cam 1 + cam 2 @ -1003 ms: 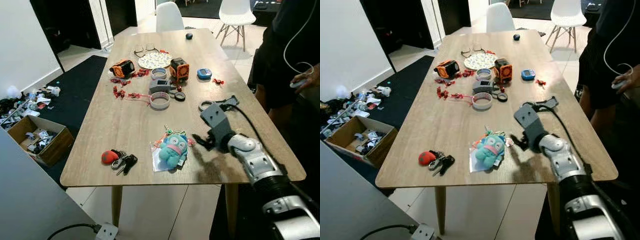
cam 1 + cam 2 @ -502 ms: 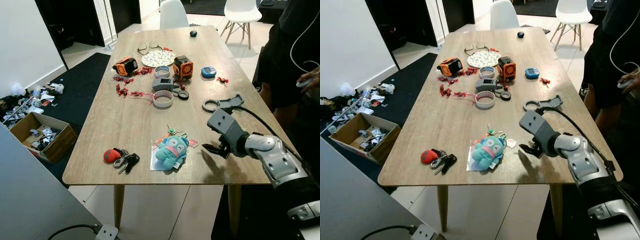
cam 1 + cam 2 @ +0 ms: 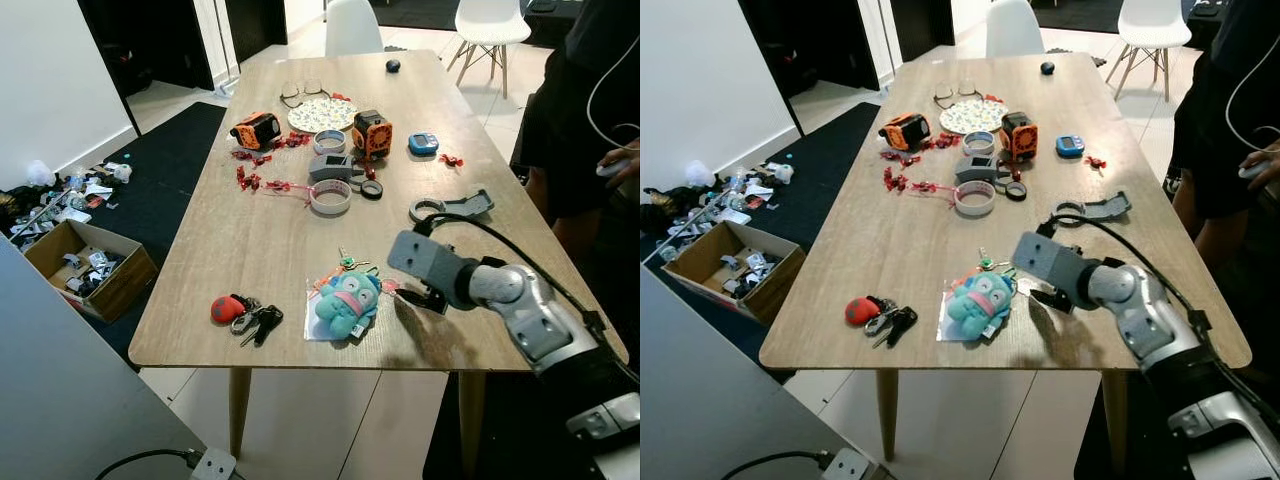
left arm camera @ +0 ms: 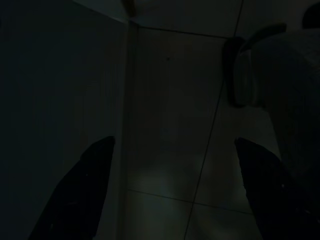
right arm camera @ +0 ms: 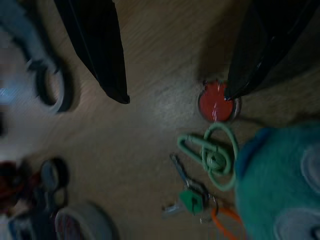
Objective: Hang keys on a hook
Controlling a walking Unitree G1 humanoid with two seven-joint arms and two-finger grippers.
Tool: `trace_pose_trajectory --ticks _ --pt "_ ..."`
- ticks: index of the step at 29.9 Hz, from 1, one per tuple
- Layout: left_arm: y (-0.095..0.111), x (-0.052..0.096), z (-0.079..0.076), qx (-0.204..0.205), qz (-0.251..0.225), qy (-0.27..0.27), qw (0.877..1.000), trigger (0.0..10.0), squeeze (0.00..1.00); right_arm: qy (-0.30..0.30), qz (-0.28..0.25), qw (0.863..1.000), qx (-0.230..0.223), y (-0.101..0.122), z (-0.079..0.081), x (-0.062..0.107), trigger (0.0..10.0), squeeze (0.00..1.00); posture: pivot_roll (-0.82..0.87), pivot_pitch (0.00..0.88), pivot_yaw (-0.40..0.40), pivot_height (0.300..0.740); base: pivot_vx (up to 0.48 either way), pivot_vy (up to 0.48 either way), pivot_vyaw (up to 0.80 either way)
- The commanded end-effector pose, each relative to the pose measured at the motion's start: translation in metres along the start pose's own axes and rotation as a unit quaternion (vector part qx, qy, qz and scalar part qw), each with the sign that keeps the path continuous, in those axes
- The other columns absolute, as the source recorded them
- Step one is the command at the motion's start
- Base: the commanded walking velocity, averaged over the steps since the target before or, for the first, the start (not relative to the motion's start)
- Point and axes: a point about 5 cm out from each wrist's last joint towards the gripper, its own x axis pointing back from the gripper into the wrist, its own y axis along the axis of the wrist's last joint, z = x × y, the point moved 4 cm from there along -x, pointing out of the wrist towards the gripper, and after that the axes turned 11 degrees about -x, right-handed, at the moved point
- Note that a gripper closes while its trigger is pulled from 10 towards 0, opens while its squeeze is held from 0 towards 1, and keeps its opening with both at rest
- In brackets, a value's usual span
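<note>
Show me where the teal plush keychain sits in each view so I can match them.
Left eye view: teal plush keychain near the table's front edge, beside the right gripper.
Right eye view: same spot.
Right wrist view: beyond the open fingers, partly cut off.
Left wrist view: dark floor tiles.
Shared landmark: green-capped key.

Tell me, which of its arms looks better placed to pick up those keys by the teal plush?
The right. Its gripper is open just above the table beside the teal plush and its keys. The left gripper hangs over floor.
</note>
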Motion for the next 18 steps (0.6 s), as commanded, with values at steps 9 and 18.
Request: trace_pose_trajectory --ticks 9,18 --pt "-0.006 0.001 0.0 0.0 0.007 0.001 1.0 10.0 0.0 0.033 -0.029 0.999 0.011 0.012 0.023 -0.01 10.0 0.0 -0.11 0.073 0.061 0.74 0.0 0.0 0.0" --pt "-0.006 0.001 -0.002 0.001 0.006 -0.001 1.0 10.0 0.0 0.046 -0.037 0.998 0.011 0.014 0.036 -0.017 10.0 0.0 -0.11 0.077 0.063 0.74 0.0 0.0 0.0"
